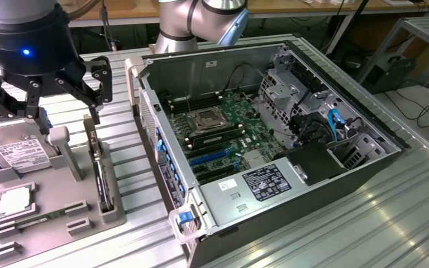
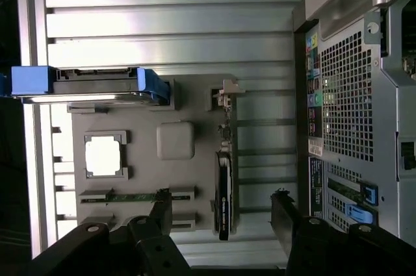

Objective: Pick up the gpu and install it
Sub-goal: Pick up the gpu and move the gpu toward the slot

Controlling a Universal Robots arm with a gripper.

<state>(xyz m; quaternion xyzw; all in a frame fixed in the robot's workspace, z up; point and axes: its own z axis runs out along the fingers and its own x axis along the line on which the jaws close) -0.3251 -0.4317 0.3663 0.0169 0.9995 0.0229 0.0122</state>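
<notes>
In the exterior view your claw (image 1: 65, 114) hangs nearest the lens, spread apart over the grey tray (image 1: 58, 192) on the bench. The gpu (image 1: 99, 167) stands on edge in that tray, at nine o'clock from the open computer case (image 1: 274, 139). In the wrist view the gpu (image 2: 223, 198) sits between the spread fingers (image 2: 162, 208), clear of both.

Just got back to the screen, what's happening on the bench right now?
The arm's hand hangs open above the gray parts holder, lined up over the gpu, which stands on edge in its slot. Nothing is gripped and the card has not been lifted. The open computer case sits beside the holder, at the exterior view's right.
</notes>
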